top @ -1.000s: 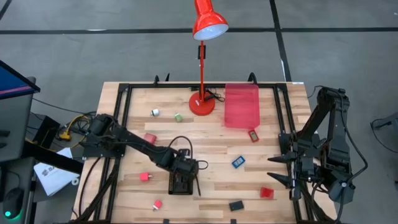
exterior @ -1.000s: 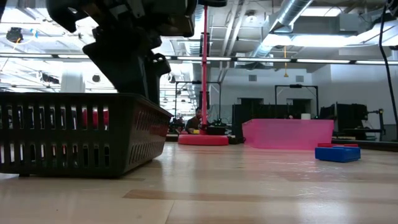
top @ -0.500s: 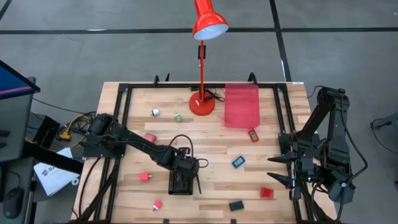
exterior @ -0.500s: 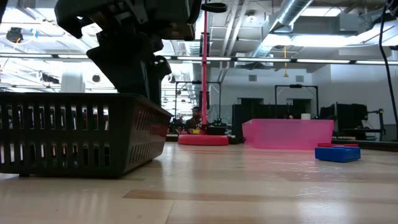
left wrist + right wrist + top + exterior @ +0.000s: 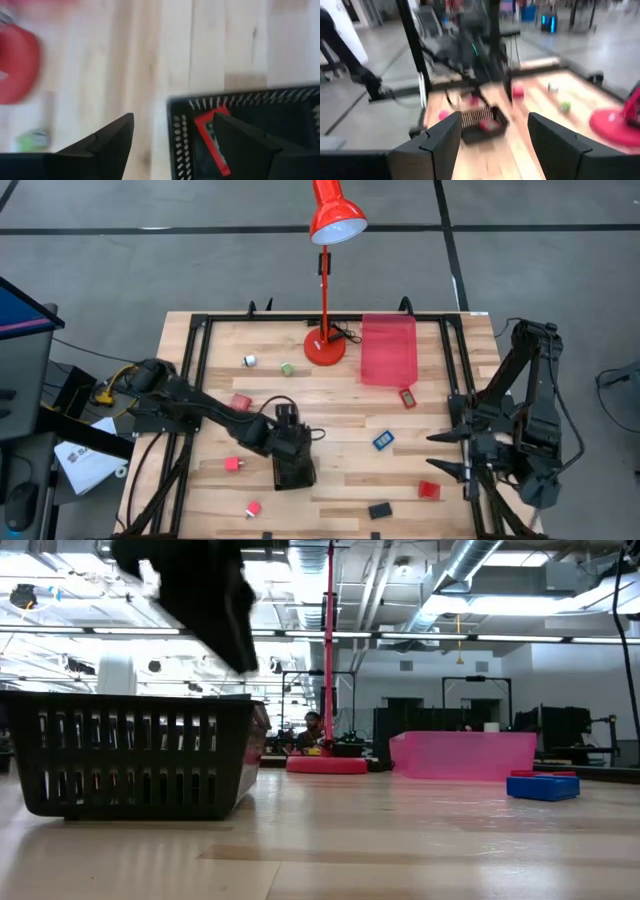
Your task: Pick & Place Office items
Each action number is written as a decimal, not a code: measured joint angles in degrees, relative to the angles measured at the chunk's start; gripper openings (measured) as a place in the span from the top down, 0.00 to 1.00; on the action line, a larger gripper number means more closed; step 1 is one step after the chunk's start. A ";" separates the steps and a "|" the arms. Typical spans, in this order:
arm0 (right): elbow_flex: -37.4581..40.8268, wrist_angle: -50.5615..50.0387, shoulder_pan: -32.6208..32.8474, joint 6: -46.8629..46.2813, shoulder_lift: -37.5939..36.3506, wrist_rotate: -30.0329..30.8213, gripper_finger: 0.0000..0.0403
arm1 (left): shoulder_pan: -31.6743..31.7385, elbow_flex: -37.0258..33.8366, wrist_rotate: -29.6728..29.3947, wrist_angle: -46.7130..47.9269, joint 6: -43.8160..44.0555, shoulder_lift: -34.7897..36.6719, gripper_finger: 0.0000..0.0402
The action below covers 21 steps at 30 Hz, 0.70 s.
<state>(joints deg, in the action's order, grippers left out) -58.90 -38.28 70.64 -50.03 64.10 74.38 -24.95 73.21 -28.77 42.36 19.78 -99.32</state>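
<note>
My left gripper (image 5: 293, 463) (image 5: 173, 118) hangs open above the black slotted basket (image 5: 296, 475) (image 5: 135, 755), a finger on either side of the basket's rim and touching nothing. A red flat item (image 5: 212, 142) lies inside the basket. Loose office items rest on the table: red blocks (image 5: 241, 402) (image 5: 429, 490), pink ones (image 5: 233, 464) (image 5: 253, 508), a blue one (image 5: 384, 441) (image 5: 543, 786), a black one (image 5: 379, 510), a green one (image 5: 287, 368) and a white one (image 5: 249, 361). My right gripper (image 5: 437, 454) (image 5: 494, 120) waits open at the table's right side.
A red desk lamp stands on its base (image 5: 325, 345) at the far middle. Beside it lies a translucent red tray (image 5: 388, 348) (image 5: 462, 754), with a small red item (image 5: 408, 397) just in front. Black frame rails (image 5: 197, 370) run along the table's edges.
My left gripper has risen from the black basket and tipped to point less steeply down. In the low view the basket has shifted a little, so that its left end now shows.
</note>
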 joint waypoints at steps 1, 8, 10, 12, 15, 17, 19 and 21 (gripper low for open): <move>0.19 -1.98 -1.25 -2.31 0.00 -1.79 0.45 | -0.99 -0.46 -2.47 -0.82 0.30 1.81 0.33; 0.77 -6.73 -7.51 -7.01 0.00 -10.95 0.45 | -7.17 -11.29 -12.76 -16.77 0.22 17.81 0.33; 1.81 -6.45 -10.20 -7.95 0.00 -16.73 0.45 | -8.94 -16.12 -15.61 -23.24 0.14 22.57 0.33; 3.70 -7.10 -13.37 -10.25 0.55 -21.88 0.45 | -10.39 -21.30 -17.91 -29.24 0.12 26.44 0.33; 7.56 -7.50 -17.62 -14.24 2.23 -29.41 0.45 | -11.41 -28.64 -20.40 -36.47 0.22 29.53 0.33; 10.32 -5.61 -20.48 -14.73 4.56 -35.49 0.45 | -11.77 -33.07 -21.83 -40.86 0.25 29.47 0.33; 13.49 -0.88 -22.43 -13.07 7.20 -40.62 0.45 | -12.38 -36.05 -22.55 -49.02 -1.60 28.06 0.33; 15.92 8.46 -24.47 -9.56 10.56 -46.79 0.45 | -13.51 -37.73 -22.66 -58.23 -6.45 26.23 0.33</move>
<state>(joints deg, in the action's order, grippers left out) -42.99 -29.82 46.17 -59.59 74.66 27.59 -38.47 35.49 -51.44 -15.88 13.33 -73.09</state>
